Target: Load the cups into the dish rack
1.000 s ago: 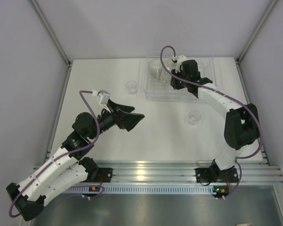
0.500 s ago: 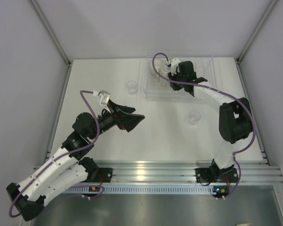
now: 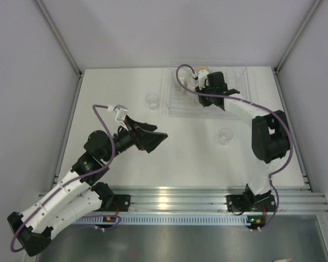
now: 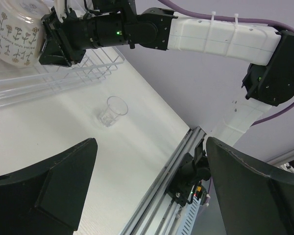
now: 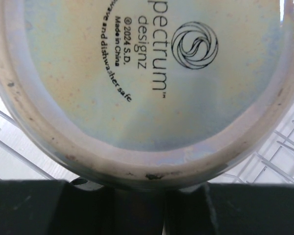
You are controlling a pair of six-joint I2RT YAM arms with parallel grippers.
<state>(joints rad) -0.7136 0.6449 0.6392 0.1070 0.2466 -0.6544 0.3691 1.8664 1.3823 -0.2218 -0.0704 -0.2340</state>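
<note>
The right arm reaches out over the far edge of the table (image 3: 186, 164), where the transparent dish rack (image 3: 236, 101) sits toward the far right corner. The right gripper (image 3: 203, 82) is pinched narrow on a flower-printed mug (image 4: 12, 34), which is inside the rack's outline at its far left end. From the left wrist view the mug's pale wall with its little flower sprigs sits right against the black fingers, above the rack's wire ribs (image 4: 73, 73). Whether the mug touches the rack cannot be told. The right wrist view is almost filled by the mug's round tan base, with the maker's printed mark facing the lens and wire ribs showing at the lower right. Two small clear glasses stand on the table outside the rack. One glass (image 3: 152, 100) is just beside the rack's left side. The other glass (image 3: 225, 136) is nearer the arms, a little off the rack's near side, and it stands upright. The left gripper (image 3: 156, 139) hangs over the left middle of the table with its jaws spread wide and nothing between them, well apart from both glasses and the rack.
</note>
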